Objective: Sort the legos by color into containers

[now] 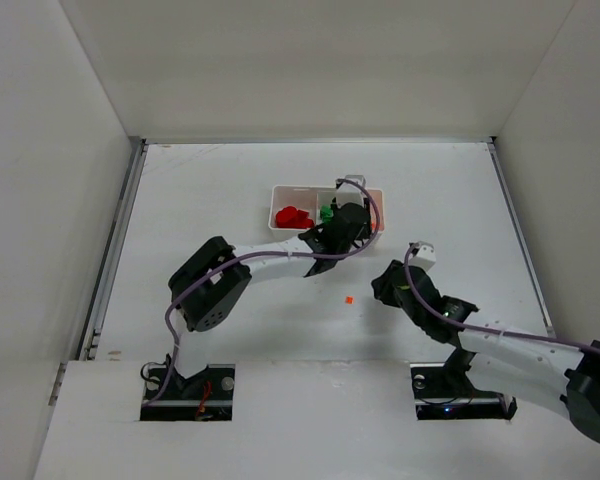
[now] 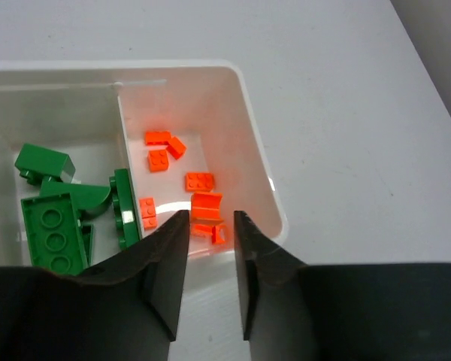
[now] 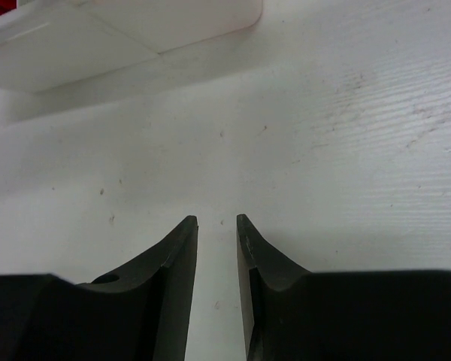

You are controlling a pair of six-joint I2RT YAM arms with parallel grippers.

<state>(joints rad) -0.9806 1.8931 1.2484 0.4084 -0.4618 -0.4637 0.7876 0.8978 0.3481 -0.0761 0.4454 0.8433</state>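
The white three-compartment tray (image 1: pixel 278 190) stands at the table's middle back. Red bricks (image 1: pixel 293 216) lie in its left compartment and green bricks (image 1: pixel 326 212) in the middle one. My left gripper (image 1: pixel 358 226) hovers over the right compartment, open and empty. In the left wrist view, several tiny orange pieces (image 2: pixel 200 181) lie in that compartment just beyond my left gripper (image 2: pixel 210 222), beside the green bricks (image 2: pixel 54 229). One orange piece (image 1: pixel 349 299) lies on the table. My right gripper (image 1: pixel 384 281) is open and empty, low over bare table to the right of it (image 3: pixel 216 219).
The tray's near corner (image 3: pixel 135 30) shows at the top of the right wrist view. White walls enclose the table on the left, back and right. The left arm stretches across the table in front of the tray.
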